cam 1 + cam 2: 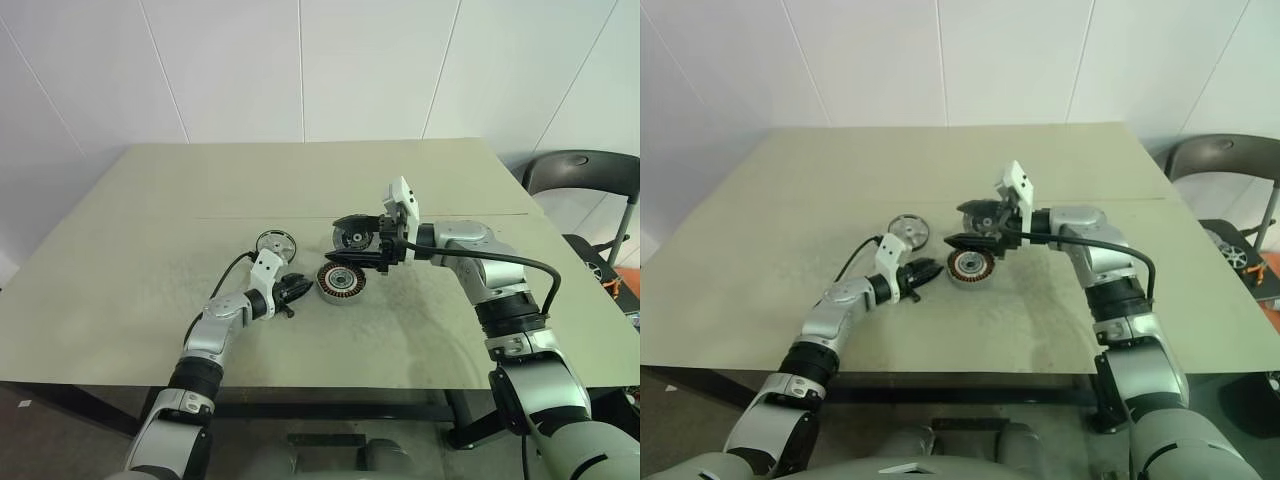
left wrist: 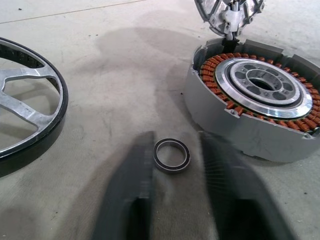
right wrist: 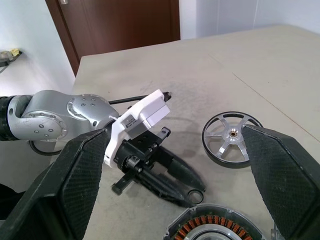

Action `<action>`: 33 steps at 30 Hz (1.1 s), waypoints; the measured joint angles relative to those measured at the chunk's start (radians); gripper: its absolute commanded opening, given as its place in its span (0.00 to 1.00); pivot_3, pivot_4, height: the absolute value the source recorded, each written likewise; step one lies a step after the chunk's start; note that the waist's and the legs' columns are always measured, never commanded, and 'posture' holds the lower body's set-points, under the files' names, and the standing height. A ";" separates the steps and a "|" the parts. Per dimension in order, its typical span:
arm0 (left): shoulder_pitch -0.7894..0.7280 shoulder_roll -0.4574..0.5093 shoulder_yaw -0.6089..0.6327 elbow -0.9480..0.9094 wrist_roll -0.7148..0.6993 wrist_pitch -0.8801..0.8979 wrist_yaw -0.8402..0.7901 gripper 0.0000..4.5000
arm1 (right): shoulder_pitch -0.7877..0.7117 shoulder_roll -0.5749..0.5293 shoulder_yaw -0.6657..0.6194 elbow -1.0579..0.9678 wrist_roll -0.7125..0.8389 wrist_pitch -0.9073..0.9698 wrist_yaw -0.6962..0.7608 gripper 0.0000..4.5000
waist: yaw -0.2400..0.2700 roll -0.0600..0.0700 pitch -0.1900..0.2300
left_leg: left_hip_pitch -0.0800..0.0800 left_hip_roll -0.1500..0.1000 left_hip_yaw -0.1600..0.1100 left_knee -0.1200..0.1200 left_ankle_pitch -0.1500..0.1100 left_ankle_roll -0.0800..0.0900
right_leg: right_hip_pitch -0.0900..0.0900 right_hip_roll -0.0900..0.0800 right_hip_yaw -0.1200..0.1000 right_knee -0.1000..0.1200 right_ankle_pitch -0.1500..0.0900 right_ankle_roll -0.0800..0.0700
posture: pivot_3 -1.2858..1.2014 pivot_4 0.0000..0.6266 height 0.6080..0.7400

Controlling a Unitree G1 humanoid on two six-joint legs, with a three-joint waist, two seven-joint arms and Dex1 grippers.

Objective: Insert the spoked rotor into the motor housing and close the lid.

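While the left tool [image 2: 172, 200] rests low on the worktop [image 1: 120, 260] with its fingers parted and nothing between them but a small black ring [image 2: 172, 155] lying flat, the motor housing [image 1: 342, 282] sits just beside it, copper windings up. Further back lies the spoked rotor [image 1: 275, 242], flat and apart from the housing. Above the housing, the right tool [image 1: 352, 245] hangs with its fingers spread wide above the lid [image 1: 352, 235], which stands on edge.
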 measured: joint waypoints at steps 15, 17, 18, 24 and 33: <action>0.001 0.025 -0.045 -0.033 0.022 0.032 -0.016 0.74 | 0.000 0.000 0.000 0.000 -0.001 -0.002 -0.007 1.00 | 0.000 0.000 0.000 | 0.000 0.000 0.000 0.000 0.000 0.000 | 0.000 0.000 0.000 0.000 0.000 0.000 | 0.52 0.00 1.00; 0.002 0.032 -0.050 -0.043 0.022 0.047 -0.029 0.74 | 0.000 0.000 0.000 0.000 -0.001 -0.003 -0.007 1.00 | 0.000 0.000 0.000 | 0.000 0.000 0.000 0.000 0.000 0.000 | 0.000 0.000 0.000 0.000 0.000 0.000 | 0.52 0.00 1.00; 0.003 0.033 -0.050 -0.048 0.021 0.055 -0.035 0.74 | 0.000 0.000 0.000 0.000 -0.001 -0.003 -0.008 1.00 | 0.000 0.000 0.000 | 0.000 0.000 0.000 0.000 0.000 0.000 | 0.000 0.000 0.000 0.000 0.000 0.000 | 0.52 0.00 1.00; 0.010 0.035 -0.051 -0.074 0.022 0.084 -0.044 0.74 | 0.000 0.002 0.000 0.000 -0.001 -0.008 -0.008 1.00 | 0.000 0.000 0.000 | 0.000 0.000 0.000 0.000 0.000 0.000 | 0.000 0.000 0.000 0.000 0.000 0.000 | 0.52 0.00 1.00; -0.005 0.028 -0.075 -0.066 0.054 0.112 -0.005 0.74 | 0.000 0.006 0.000 0.001 -0.001 -0.016 -0.011 1.00 | 0.002 0.001 -0.001 | 0.004 0.000 0.000 0.001 0.000 0.000 | 0.005 0.000 0.000 0.000 0.000 0.001 | 0.52 0.00 1.00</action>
